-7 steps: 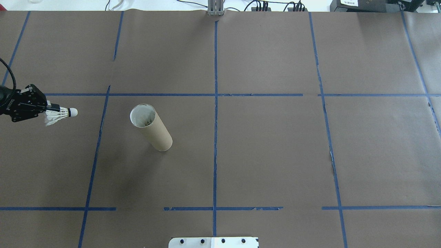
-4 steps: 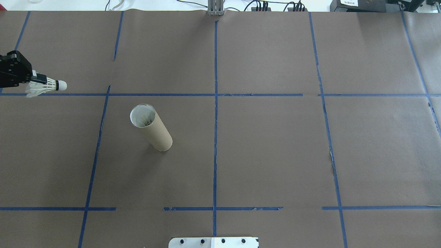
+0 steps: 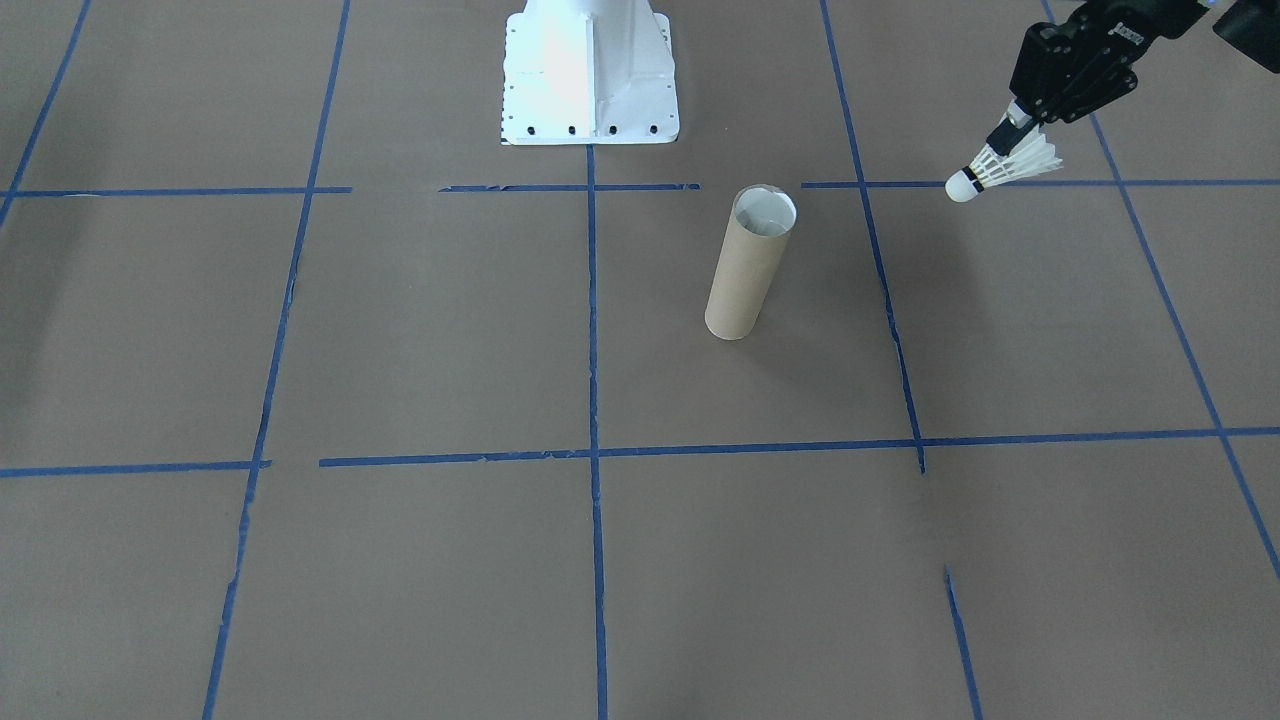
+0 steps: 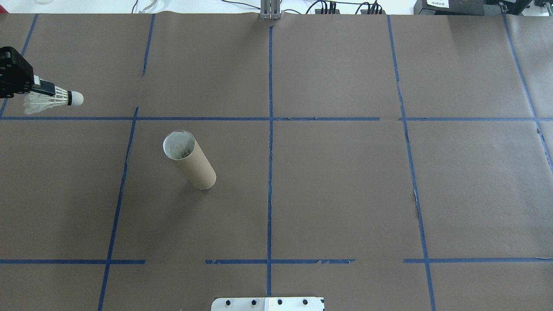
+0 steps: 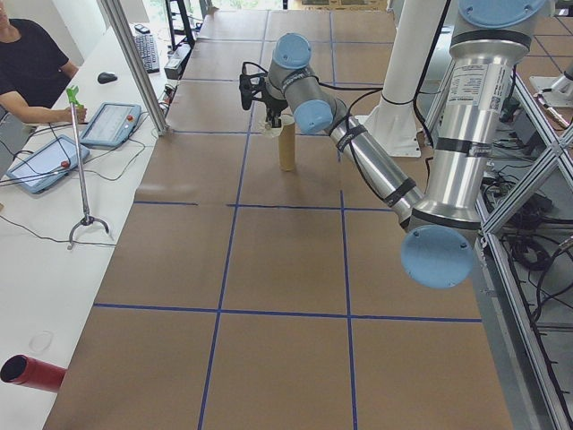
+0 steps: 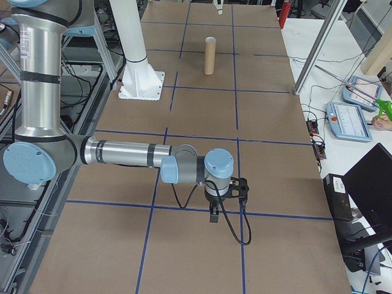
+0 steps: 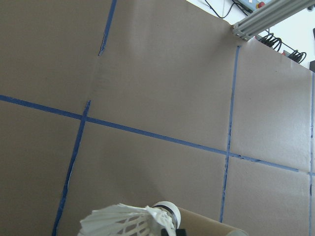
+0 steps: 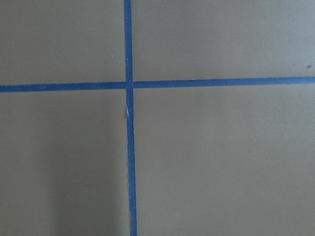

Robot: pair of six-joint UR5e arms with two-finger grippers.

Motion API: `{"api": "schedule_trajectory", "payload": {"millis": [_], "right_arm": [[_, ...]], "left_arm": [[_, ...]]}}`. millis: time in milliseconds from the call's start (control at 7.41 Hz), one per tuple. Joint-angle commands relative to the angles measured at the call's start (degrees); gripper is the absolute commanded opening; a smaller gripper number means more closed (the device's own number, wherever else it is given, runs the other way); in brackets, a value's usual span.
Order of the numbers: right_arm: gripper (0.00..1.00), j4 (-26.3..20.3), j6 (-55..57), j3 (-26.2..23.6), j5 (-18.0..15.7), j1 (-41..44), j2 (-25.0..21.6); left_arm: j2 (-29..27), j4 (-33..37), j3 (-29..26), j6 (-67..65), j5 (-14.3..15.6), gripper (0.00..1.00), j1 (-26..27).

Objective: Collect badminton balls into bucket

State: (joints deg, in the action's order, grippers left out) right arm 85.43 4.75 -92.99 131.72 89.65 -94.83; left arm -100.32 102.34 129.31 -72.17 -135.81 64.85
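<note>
**A:** Front-facing view: the left gripper [image 3: 1012, 131] hangs up and to the right of the cardboard tube [image 3: 750, 262], fingers clamped on the feather skirt of the shuttlecock [image 3: 1000, 167], cork pointing down toward the tube.

**B:** Overhead?

**A:** Shuttlecock [image 4: 49, 100] well left of the upright tube [image 4: 189, 160], clear of the table.

**B:** And the right gripper [image 6: 214, 212]?

**A:** Seen only from the right side, far from the tube; open or closed, I cannot tell.

**B:** Advice?

**A:** Centre the cork over the narrow mouth, axis vertical, before releasing.
</note>
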Motion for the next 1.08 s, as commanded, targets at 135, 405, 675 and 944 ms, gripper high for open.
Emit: {"api": "schedule_trajectory", "payload": {"millis": [135, 405, 675, 944], "right_arm": [[1.0, 0.0, 0.0, 0.0, 0.02, 0.0, 0.0], [1.0, 0.0, 0.0, 0.0, 0.02, 0.0, 0.0], [1.0, 0.0, 0.0, 0.0, 0.02, 0.0, 0.0], [1.0, 0.0, 0.0, 0.0, 0.02, 0.0, 0.0]], "left_arm": [[-20.0, -30.14, 3.84, 2.11, 12.19, 0.0, -8.66], [-30.78, -47.8, 3.75, 8.8, 18.11, 0.0, -12.62], [-32.9, -50.99, 1.58, 8.89, 22.5, 0.0, -18.07], [-43.59, -62.2, -5.35, 8.89, 29.26, 0.0, -24.3]]}}
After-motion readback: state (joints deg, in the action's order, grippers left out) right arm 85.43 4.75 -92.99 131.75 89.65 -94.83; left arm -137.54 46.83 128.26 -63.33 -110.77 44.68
